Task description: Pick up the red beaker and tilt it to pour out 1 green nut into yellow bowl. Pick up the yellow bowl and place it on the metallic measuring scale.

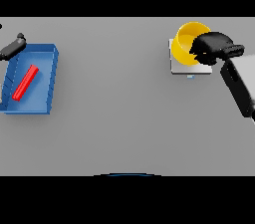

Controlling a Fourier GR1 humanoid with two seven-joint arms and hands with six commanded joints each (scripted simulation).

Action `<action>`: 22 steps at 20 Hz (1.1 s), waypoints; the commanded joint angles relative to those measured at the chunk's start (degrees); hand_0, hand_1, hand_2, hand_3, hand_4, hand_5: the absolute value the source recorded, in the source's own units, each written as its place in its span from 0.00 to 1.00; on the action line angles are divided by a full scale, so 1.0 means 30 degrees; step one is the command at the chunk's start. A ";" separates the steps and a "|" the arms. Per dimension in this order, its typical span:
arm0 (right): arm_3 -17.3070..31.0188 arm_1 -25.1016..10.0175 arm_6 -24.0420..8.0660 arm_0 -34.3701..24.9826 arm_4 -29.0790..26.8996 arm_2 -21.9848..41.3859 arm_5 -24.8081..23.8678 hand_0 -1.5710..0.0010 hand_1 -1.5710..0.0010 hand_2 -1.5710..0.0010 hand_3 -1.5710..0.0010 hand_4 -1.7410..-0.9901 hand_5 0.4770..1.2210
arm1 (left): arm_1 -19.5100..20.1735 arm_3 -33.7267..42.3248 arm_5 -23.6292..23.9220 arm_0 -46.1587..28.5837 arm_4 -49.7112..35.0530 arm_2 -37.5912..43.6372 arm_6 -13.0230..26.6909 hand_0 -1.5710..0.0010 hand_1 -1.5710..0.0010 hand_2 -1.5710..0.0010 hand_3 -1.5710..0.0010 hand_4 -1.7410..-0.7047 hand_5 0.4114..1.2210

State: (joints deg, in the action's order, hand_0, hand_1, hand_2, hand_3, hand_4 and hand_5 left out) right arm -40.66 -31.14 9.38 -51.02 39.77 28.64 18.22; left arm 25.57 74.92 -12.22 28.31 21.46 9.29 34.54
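Head view, one frame. Grey table [124,118] spans the whole field.

Right side: one yellow bowl [188,44] sits on one metallic measuring scale [190,68], a pale square plate. The bowl overhangs the plate's far edge; the near strip of the plate shows bare below it. The bowl's interior, where visible, is plain yellow; no contents can be made out there.

Right hand [211,48] lies over the bowl's right rim, covering part of the opening. Dark fingers curve around that rim, so the hand reads as grasping the bowl. Its forearm runs from the right edge, dark with a white section, and the hand hides the plate's far right corner.

Left side: one blue tray [50,76], rectangular with raised walls. Inside it lies one red beaker [25,82], on its side, set diagonally from lower left to upper right. It rests on the tray floor, clear of the walls as far as can be judged.

Left hand [14,45] shows at the far left edge, just beyond the tray's far left corner. Whether it touches the tray wall cannot be told, nor whether its fingers are loose or clenched.

Tray and scale are well apart, with bare table between them.

Count: one bowl, one scale, one tray, one beaker, two hands.
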 commanded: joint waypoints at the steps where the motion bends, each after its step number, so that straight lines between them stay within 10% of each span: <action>1: 0.0227 0.0045 0.0088 0.0016 0.0010 0.0032 -0.0008 0.09 0.21 0.14 0.01 0.01 1.00 | 0.0015 0.0013 0.0035 -0.0078 0.0025 0.0025 0.0067 1.00 1.00 1.00 1.00 0.86 0.46; 6: 0.1197 0.0142 0.0264 -0.0099 -0.0020 -0.0065 -0.0277 0.10 0.22 0.11 0.02 0.02 1.00 | 0.0131 -0.0436 0.0095 0.0157 0.0192 0.0003 -0.0194 1.00 1.00 1.00 1.00 0.87 0.44; 8: 0.1612 0.0294 0.0288 -0.0315 -0.0092 -0.0188 -0.0013 0.10 0.27 0.25 0.12 0.13 1.00 | 0.0120 -0.0338 0.0026 -0.0001 0.0078 0.0043 -0.0294 1.00 1.00 1.00 1.00 0.87 0.45; 14: 0.1930 0.0566 -0.0374 -0.0487 -0.0693 -0.0620 0.0986 0.55 0.67 0.67 0.54 0.27 0.60 | 0.0138 -0.0548 0.0079 0.0244 0.0179 0.0020 -0.0212 1.00 1.00 1.00 1.00 0.86 0.44; 22: 0.1681 0.0116 -0.0433 -0.0366 -0.0335 -0.0226 0.1390 0.92 0.94 0.91 0.77 0.40 0.45 | 0.0104 -0.0052 -0.0084 0.0121 -0.0095 0.0078 -0.0223 1.00 1.00 1.00 1.00 0.86 0.45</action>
State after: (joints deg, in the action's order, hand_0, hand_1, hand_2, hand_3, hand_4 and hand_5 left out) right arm -35.62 -30.82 8.09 -52.13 38.76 27.96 22.39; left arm 25.88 74.76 -12.47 28.68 21.17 9.52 33.76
